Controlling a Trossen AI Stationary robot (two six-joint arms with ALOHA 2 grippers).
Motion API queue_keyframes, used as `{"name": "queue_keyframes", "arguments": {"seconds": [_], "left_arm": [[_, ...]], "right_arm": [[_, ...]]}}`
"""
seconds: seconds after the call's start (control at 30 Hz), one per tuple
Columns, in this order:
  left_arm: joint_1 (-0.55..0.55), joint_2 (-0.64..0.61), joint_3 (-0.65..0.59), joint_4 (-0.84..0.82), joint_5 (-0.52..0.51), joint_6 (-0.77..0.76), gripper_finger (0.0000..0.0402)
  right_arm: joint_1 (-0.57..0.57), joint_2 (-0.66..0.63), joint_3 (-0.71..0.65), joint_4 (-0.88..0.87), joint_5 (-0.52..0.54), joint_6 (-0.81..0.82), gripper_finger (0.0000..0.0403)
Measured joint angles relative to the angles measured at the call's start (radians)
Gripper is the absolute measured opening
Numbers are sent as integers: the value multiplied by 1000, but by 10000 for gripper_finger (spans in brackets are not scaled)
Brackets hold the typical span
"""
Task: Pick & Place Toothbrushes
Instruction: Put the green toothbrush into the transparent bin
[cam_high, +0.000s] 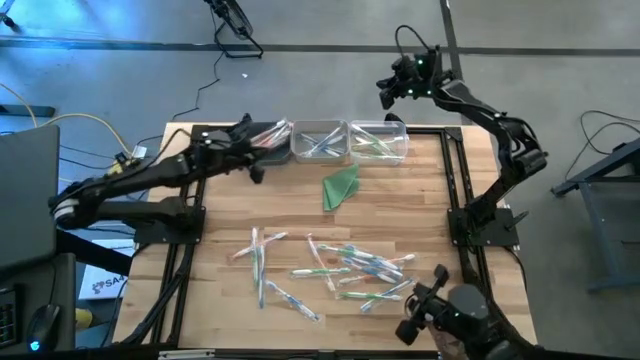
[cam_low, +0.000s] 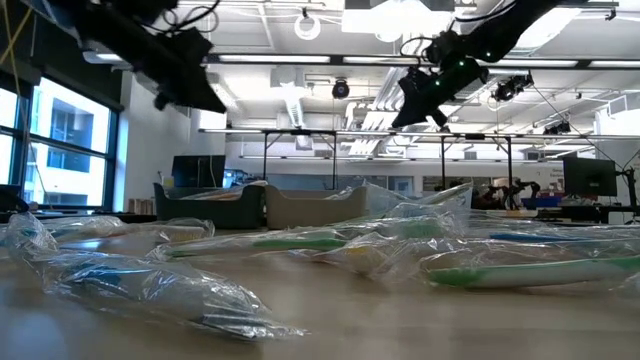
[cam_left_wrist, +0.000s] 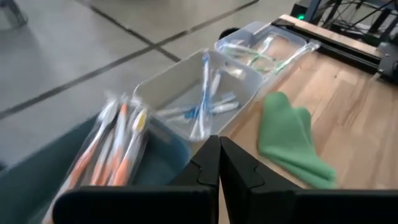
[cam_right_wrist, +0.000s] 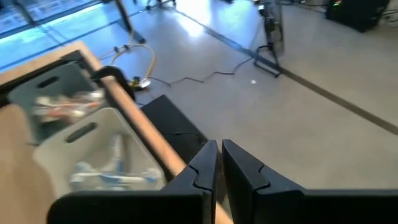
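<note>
We look down on a pale wooden table standing on a grey floor, with a wide, brightly lit room behind it in the low view. Most of the toothbrushes lie scattered in clear wrappers across the near half of the table, some crossing one another; in the low view their crinkled wrappers fill the foreground. Along the far edge sit three bins side by side: the left bin, dark and partly hidden by the arm, holds orange-accented brushes; the middle bin, white, holds blue-accented ones; the right bin, clear, holds green-accented ones. A folded green cloth lies just in front of the bins, between the middle and right ones.

The left gripper hangs above the left bin, its fingers pressed together with nothing between them, as we see in the left wrist view. The right gripper is moving beyond the table's far edge, over the floor, raised high; its fingers are likewise pressed together on nothing. A black cable trails across the floor behind the table.
</note>
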Motion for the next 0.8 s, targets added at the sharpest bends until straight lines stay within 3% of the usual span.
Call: {"name": "queue_keyframes", "arguments": {"seconds": [0.27, 0.63, 0.8], "left_arm": [[0, -163, -3, -216, -8, -40, 0], [0, -184, -3, -247, -10, -28, 0], [0, -184, -3, -246, -10, -28, 0]], "right_arm": [[148, -19, 0, -22, 18, 20, 15], [447, -118, 1, -247, 294, 21, 15], [560, -132, 1, -321, 332, 27, 15]]}}
